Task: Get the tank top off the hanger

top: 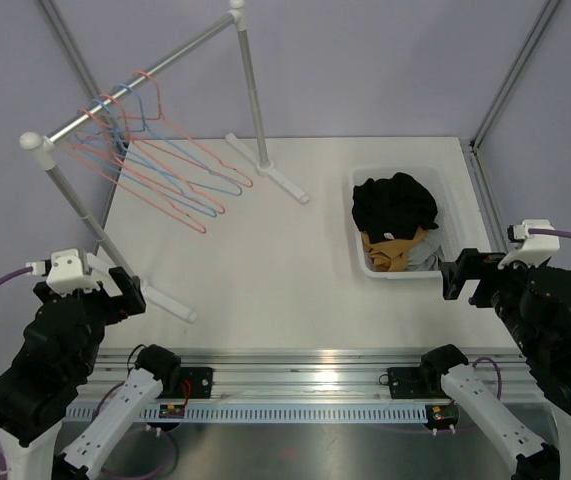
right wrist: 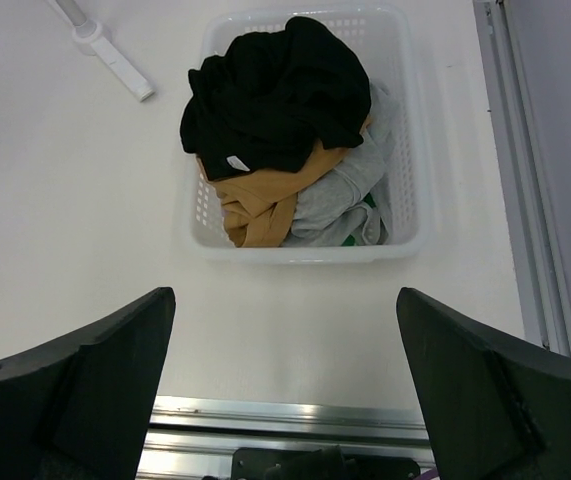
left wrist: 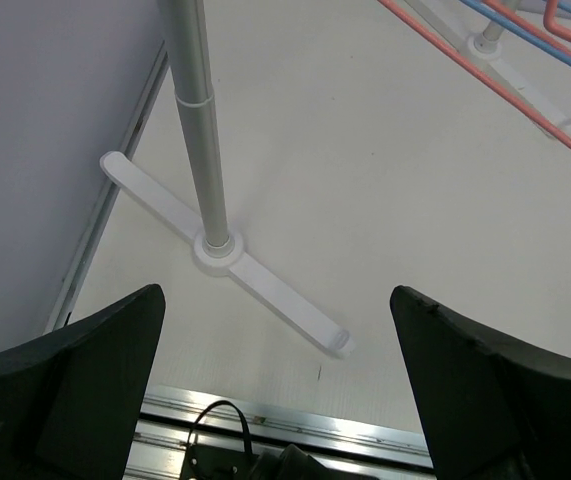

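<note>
Several bare red and blue wire hangers (top: pixel 155 160) hang on the rack's rail (top: pixel 135 85) at the back left; their lower ends show in the left wrist view (left wrist: pixel 525 60). No garment hangs on any of them. A black garment (top: pixel 395 205) lies on top of tan and grey clothes in the white basket (top: pixel 360 262), also in the right wrist view (right wrist: pixel 275 95). My left gripper (left wrist: pixel 277 360) is open and empty near the rack's near foot (left wrist: pixel 225 255). My right gripper (right wrist: pixel 285 365) is open and empty, near the basket's front wall (right wrist: pixel 305 250).
The rack's near post (left wrist: pixel 195 110) and foot stand just ahead of the left gripper. Its far foot (top: pixel 270 170) lies at mid-table. A metal rail (top: pixel 295 365) runs along the near table edge. Frame posts (top: pixel 510 75) stand at the back corners.
</note>
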